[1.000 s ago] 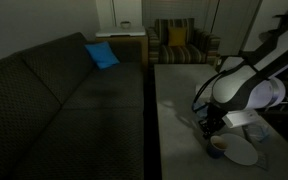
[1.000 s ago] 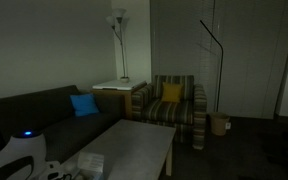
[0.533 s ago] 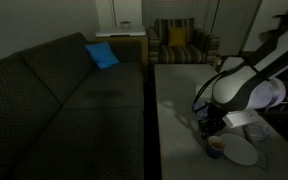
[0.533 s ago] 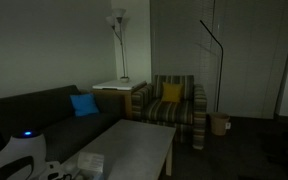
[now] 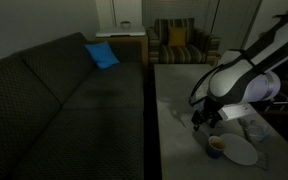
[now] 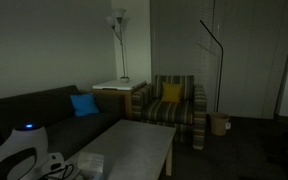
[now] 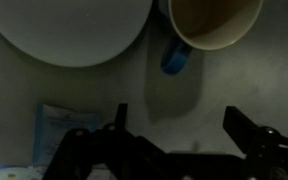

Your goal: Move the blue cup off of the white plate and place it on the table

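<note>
The blue cup (image 7: 214, 22) with its tan inside stands upright on the grey table (image 7: 184, 95), its blue handle (image 7: 177, 58) pointing towards me. It sits just beside the rim of the white plate (image 7: 74, 30). In an exterior view the cup (image 5: 216, 146) is next to the plate (image 5: 242, 152) near the table's front edge. My gripper (image 7: 182, 125) hangs above the table a little back from the cup, open, with nothing between its dark fingers (image 7: 246, 125). In that exterior view the gripper (image 5: 206, 121) is up and to the left of the cup.
A pale blue-white packet (image 7: 59, 130) lies on the table close to the plate. A dark patterned sofa (image 5: 64, 100) with a blue cushion (image 5: 101, 55) runs along the table's side. A striped armchair (image 6: 174, 105) stands beyond the table's far end (image 6: 134, 145).
The gripper has opened, let go of the cup and lifted up and away from it. The cup stays on the table beside the plate.
</note>
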Available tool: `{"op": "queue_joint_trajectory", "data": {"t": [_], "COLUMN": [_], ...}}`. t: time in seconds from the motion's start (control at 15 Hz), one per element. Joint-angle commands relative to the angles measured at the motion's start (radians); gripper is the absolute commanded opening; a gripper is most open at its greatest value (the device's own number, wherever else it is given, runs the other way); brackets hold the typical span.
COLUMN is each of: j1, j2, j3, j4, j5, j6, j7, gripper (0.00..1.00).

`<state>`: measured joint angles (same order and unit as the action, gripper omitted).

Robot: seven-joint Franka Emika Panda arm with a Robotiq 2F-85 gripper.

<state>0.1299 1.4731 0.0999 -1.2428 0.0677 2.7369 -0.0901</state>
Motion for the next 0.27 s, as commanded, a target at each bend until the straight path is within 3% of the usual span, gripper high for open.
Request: {"op": "queue_joint_trajectory", "data": {"t": [0.0,0.2], "j1": [0.037,0.019], "j2": [-0.010,-0.030], "j3": [-0.035,-0.010], "j4": [0.007,-0.037], "j5": [-0.005,-0.007], "j6": [-0.013,0.002], "j7": [0.049,0.015], "gripper": [1.00,1.00]}}
